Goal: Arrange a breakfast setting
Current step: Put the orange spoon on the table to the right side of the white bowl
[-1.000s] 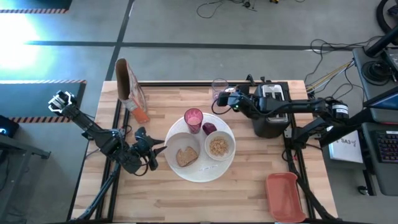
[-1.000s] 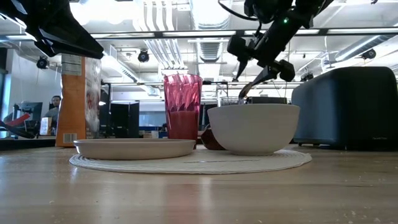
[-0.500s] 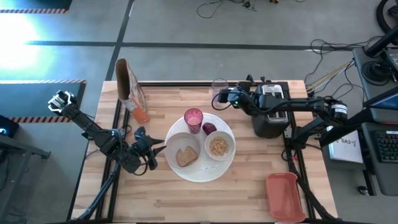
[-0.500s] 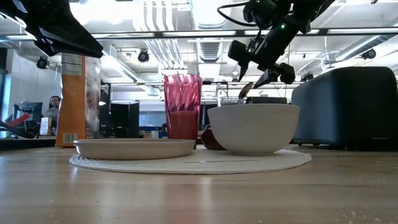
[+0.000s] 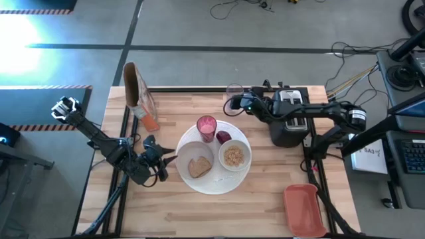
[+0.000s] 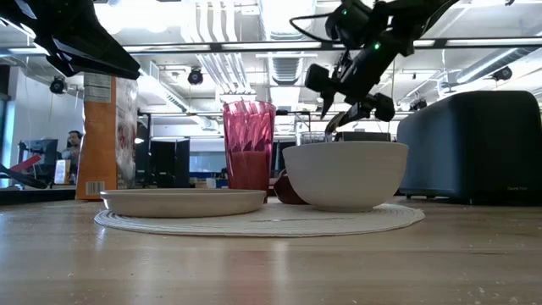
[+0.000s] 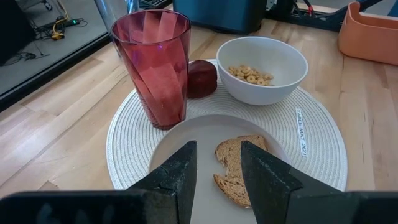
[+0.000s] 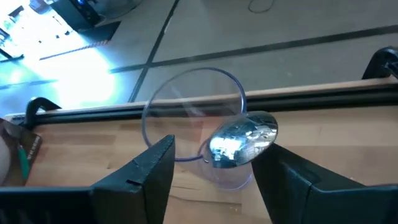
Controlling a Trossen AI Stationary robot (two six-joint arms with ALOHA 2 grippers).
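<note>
A round white woven mat [image 5: 212, 179] lies mid-table. On it stand a small white plate [image 5: 189, 154] with toast [image 7: 239, 165], a white bowl [image 7: 273, 81] of cereal [image 7: 249, 74], a pink cup [image 7: 158, 68] and a small red fruit [image 7: 202, 78]. At the far edge stands a clear glass [image 8: 186, 118], and a spoon [image 6: 343, 120] sticks up out of it, bowl end up. My right gripper [image 8: 214, 146] is open, with one finger on either side of the spoon's bowl [image 8: 242, 140]. Left of the small plate, my left gripper [image 7: 217, 149] is open and holds nothing. My right gripper comes slanting down from the table's right, and its fingers stand on either side of the spoon's bowl [image 8: 249, 137]. One finger [image 8: 158, 165] is plainly apart from it. Whether the other finger [image 8: 280, 168] touches it, I cannot tell.
A black toaster [image 5: 289, 119] stands at the far right, under my right arm. A cereal box [image 5: 136, 89] stands at the far left with an orange thing [image 5: 151, 121] beside it. An orange tray [image 5: 304, 209] lies at the near right corner.
My right gripper has moved a little toward the table's left and slightly down, closer to the glass and the spoon. The spoon and the glass have stayed where they were.
</note>
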